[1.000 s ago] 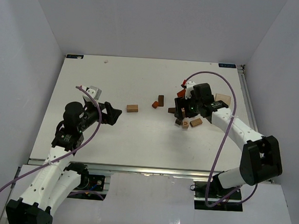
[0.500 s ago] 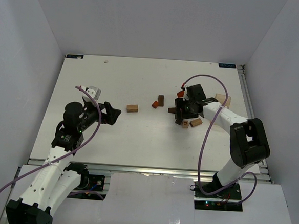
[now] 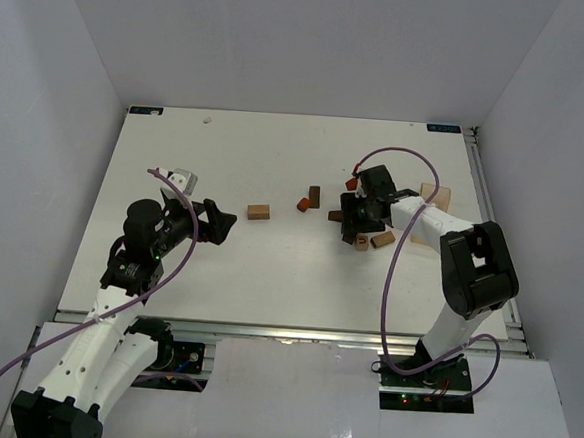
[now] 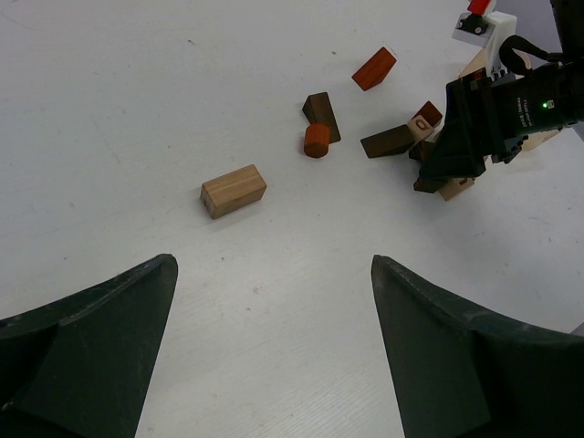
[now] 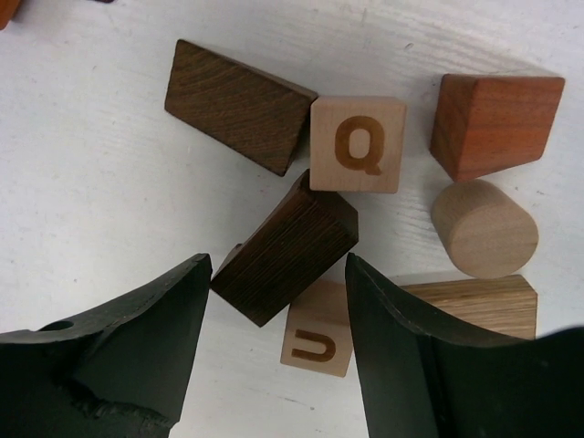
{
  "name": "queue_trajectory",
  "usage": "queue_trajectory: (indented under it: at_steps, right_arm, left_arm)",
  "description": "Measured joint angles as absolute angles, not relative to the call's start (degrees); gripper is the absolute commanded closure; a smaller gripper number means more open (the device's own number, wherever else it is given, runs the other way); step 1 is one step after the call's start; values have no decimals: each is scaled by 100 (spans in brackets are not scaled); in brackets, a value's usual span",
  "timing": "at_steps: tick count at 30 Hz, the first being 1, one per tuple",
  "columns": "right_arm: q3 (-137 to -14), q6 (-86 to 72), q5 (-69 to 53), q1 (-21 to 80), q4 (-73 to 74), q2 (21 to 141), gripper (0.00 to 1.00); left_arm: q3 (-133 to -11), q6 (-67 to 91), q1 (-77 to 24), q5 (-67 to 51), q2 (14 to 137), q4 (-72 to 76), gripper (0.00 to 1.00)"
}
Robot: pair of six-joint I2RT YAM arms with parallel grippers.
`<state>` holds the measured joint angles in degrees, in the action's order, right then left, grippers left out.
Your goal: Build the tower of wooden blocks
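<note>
The wood block tower is a loose cluster of small blocks [image 3: 361,234] lying flat at the table's right middle. In the right wrist view I see a dark wedge [image 5: 237,105], a Q cube [image 5: 358,144], a reddish block [image 5: 495,123], a tan cylinder [image 5: 484,228], a tilted dark brown block [image 5: 287,246], a U cube [image 5: 318,339] and an oak block [image 5: 474,306]. My right gripper [image 5: 276,269] is open, its fingers on either side of the dark block and U cube. My left gripper [image 4: 274,274] is open and empty, well short of a tan block [image 4: 234,190].
A dark block [image 4: 320,114] with an orange piece [image 4: 316,140] lies mid-table, and a red wedge [image 4: 374,68] lies farther back. A larger pale wooden slab [image 3: 436,197] lies right of the cluster near the table's right edge. White walls enclose the table.
My right arm's elbow has swung toward the back and its gripper has turned and settled closer over the cluster. The left arm has not moved.
</note>
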<state>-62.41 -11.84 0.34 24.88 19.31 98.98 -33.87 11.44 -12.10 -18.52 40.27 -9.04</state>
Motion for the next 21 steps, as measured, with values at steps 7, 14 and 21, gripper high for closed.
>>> queue_trajectory:
  at_steps: [7, 14, 21]
  right_arm:
    - [-6294, -1223, 261, 2488, 1927, 9985, 39]
    - [-6302, -1253, 333, 2488, 1922, 9985, 46]
    - [-6276, -1180, 349, 2488, 1894, 9946, 51]
  left_arm:
    - [-3387, 1142, -1210, -1855, 4027, -904, 2]
    - [-3387, 1140, -1210, -1857, 4027, -904, 2]
    - [-3387, 1120, -1210, -1878, 4027, -904, 2]
